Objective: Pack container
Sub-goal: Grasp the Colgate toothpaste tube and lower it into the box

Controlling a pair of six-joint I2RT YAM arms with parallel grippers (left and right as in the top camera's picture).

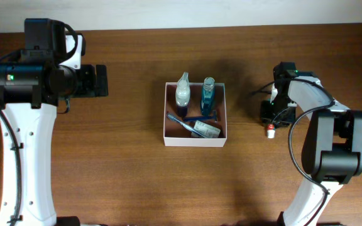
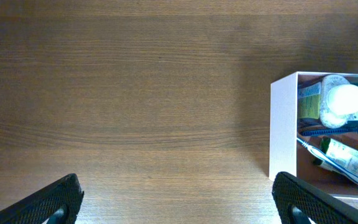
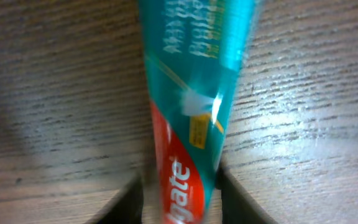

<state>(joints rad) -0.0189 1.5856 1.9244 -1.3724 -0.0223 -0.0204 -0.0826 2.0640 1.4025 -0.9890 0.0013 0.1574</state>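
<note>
The container (image 1: pixel 195 142) is a square white box with a reddish-brown inside, at the table's middle. It holds a clear bottle with a white top (image 1: pixel 182 94), a blue bottle (image 1: pixel 207 98), a blue toothbrush (image 1: pixel 182 120) and a small white tube (image 1: pixel 207 129). The box's left wall also shows in the left wrist view (image 2: pixel 283 124). My right gripper (image 1: pixel 274 114) is right of the box, low over the table, closing on a red and teal toothpaste tube (image 3: pixel 188 106); the tube's cap end (image 1: pixel 270 132) sticks out. My left gripper (image 1: pixel 99 80) is open and empty, far left of the box.
Bare wood-grain table (image 2: pixel 135 93) lies under the left gripper (image 2: pixel 176 186). The table's far edge runs along the top of the overhead view (image 1: pixel 181 26). In the right wrist view the fingers (image 3: pixel 182 202) flank the tube just above the wood.
</note>
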